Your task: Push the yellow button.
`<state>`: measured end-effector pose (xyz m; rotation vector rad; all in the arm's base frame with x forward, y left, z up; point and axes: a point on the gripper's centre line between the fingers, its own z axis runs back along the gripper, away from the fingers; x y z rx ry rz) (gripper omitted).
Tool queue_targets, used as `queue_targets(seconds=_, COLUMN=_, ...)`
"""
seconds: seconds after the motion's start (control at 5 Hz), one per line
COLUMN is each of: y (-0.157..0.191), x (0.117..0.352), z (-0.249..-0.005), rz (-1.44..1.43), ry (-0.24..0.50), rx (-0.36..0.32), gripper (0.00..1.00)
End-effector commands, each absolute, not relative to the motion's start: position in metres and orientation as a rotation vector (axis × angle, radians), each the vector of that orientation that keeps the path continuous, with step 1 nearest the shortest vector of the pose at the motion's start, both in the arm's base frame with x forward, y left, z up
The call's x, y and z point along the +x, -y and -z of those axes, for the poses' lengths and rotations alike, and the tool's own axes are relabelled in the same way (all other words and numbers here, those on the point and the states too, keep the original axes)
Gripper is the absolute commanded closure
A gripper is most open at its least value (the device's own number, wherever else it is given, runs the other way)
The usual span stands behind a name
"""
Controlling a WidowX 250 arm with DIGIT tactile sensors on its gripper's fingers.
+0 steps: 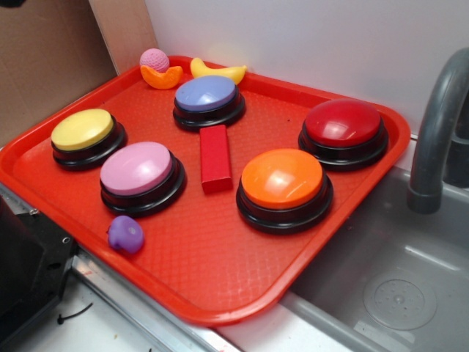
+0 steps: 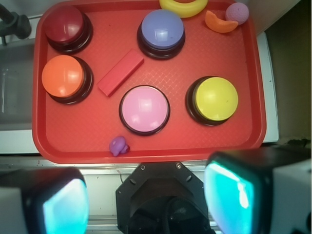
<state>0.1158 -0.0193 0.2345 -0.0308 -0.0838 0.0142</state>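
The yellow button (image 1: 83,130) has a mustard dome on a black base and sits at the left of the red tray (image 1: 220,293). In the wrist view it (image 2: 216,99) lies right of centre, beside the pink button (image 2: 145,109). My gripper (image 2: 146,200) shows only in the wrist view. It is high up, back from the tray's near edge, over the robot's black base (image 2: 165,195). Its two teal-padded fingers (image 2: 229,195) stand wide apart with nothing between them. The gripper is out of the exterior view.
The tray also holds orange (image 1: 282,180), dark red (image 1: 343,125) and blue (image 1: 207,95) buttons, a red block (image 1: 215,158), a purple toy (image 1: 126,235), a yellow banana toy (image 1: 218,71), an orange crescent (image 1: 161,76) and a pink ball (image 1: 154,59). A sink (image 1: 396,286) and faucet (image 1: 436,125) are right.
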Motion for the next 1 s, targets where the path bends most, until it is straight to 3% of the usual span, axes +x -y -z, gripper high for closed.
queue_targets(seconds=0.0, y=0.019, x=0.116, z=-0.234, rz=-0.014, ry=0.084, rx=-0.031, gripper=0.0)
queue_targets(seconds=0.2, y=-0.031, x=0.151, z=-0.186, rz=-0.148, ry=0.046, rx=-0.041, gripper=0.0)
queue_targets(seconds=0.4, y=-0.081, x=0.168, z=-0.157, rz=-0.2, ry=0.057, rx=-0.068, gripper=0.0)
queue_targets(seconds=0.6, y=-0.108, x=0.18, z=-0.133, rz=-0.198, ry=0.075, rx=-0.088, gripper=0.0)
queue_targets(seconds=0.8, y=-0.112, x=0.185, z=-0.101, rz=-0.165, ry=0.051, rx=-0.076, gripper=0.0)
